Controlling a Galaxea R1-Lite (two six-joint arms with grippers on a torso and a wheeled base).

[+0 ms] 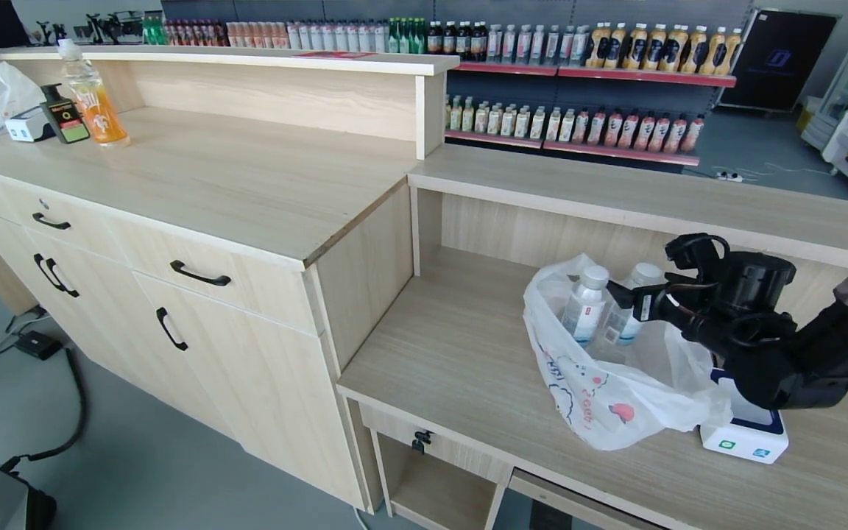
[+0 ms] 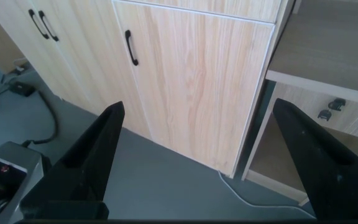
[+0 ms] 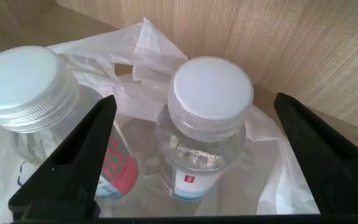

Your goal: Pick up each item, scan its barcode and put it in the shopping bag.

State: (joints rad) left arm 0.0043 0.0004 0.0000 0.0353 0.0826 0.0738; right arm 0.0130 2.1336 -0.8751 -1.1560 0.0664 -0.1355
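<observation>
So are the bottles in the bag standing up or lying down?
Standing up. One bottle and the other bottle both sit in the shopping bag, with their white caps on top and their bodies straight below.

Bag (image 1: 593,401) mouth is open, but two bottles (image 1: 584,305) stand inside close together, w/ little room between. Back wall (image 1: 534,234) is just behind, white box (image 1: 744,440) just beside. Lower counter (image 1: 453,346) gives wide passage btw. bag and cabinet side (image 1: 365,272).
</observation>
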